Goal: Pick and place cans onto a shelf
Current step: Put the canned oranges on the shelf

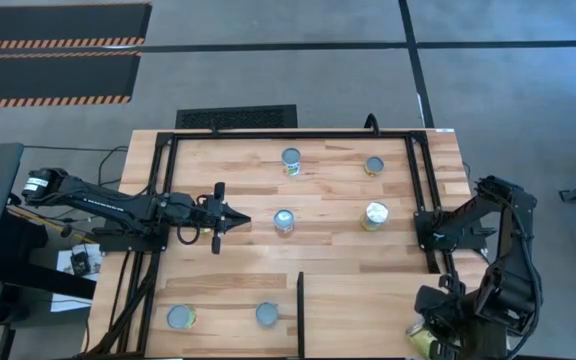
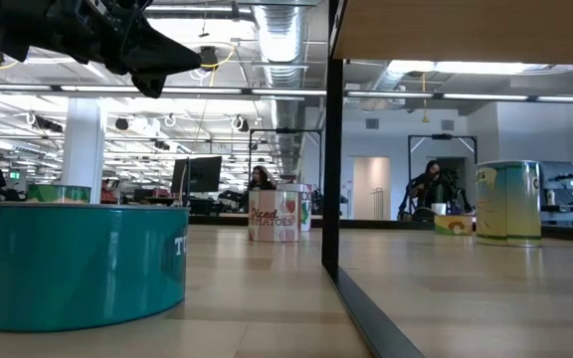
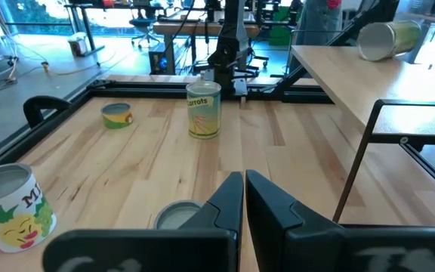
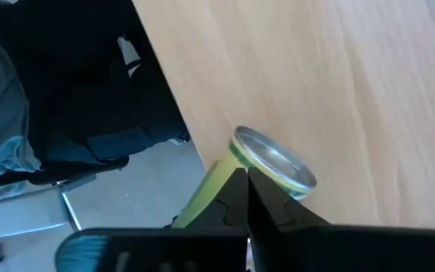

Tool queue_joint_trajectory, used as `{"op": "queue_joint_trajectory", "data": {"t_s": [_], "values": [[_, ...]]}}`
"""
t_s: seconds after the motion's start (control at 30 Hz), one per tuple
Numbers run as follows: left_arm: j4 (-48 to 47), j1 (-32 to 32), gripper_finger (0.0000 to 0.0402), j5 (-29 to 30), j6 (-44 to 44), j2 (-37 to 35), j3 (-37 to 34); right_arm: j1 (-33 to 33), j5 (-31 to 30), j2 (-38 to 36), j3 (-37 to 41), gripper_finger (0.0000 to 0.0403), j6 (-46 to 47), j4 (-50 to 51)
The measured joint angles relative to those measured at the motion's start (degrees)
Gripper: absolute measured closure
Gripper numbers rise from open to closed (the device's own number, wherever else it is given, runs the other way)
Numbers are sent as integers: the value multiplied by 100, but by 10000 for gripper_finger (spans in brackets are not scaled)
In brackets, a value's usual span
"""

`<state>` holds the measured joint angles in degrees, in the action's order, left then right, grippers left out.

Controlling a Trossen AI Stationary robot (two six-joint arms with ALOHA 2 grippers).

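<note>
Nearest your low camera sits a teal tin [image 2: 73,261] on the tabletop [image 1: 228,180], left of the shelf [image 1: 368,310] and its black divider [image 1: 300,310]. You have a green-labelled can [image 4: 266,170] lying tipped at the shelf's front edge, overhanging it, with the right gripper [image 4: 245,198] just over it, jaws clenched (whether they touch it is unclear). Four cans stand upright mid-tabletop, among them the carrots can [image 3: 203,109]. Your left gripper [image 1: 240,221] hovers beside another can [image 1: 284,221], jaws clenched, empty.
</note>
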<state>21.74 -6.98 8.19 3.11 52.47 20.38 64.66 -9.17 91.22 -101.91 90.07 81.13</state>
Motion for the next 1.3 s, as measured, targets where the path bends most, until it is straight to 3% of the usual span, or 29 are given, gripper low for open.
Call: {"op": "queue_joint_trajectory", "data": {"t_s": [0.17,0.27,0.4,0.67,0.83,1.0,1.23,1.3], "values": [[0,0,395,-2,17,0,0,-63,60,0,0,388,673,-5],[0,0,395,-2,8,0,0,-57,167,0,2,367,1367,-156],[-6,0,395,-2,-47,0,0,-109,252,103,0,298,1876,-392],[-43,-2,395,-45,-421,0,0,-544,1106,749,2,110,2015,-443],[-46,-2,395,-175,-525,0,0,-777,1229,1093,2,49,1704,-465],[-97,-2,395,-190,-529,0,0,-915,1282,1331,2,37,1316,-374],[-142,-2,395,-188,-529,2,0,-1143,1590,1475,-20,94,632,-38],[-142,-2,395,-187,-529,2,0,-1227,1511,1446,-37,94,447,-31]]}}
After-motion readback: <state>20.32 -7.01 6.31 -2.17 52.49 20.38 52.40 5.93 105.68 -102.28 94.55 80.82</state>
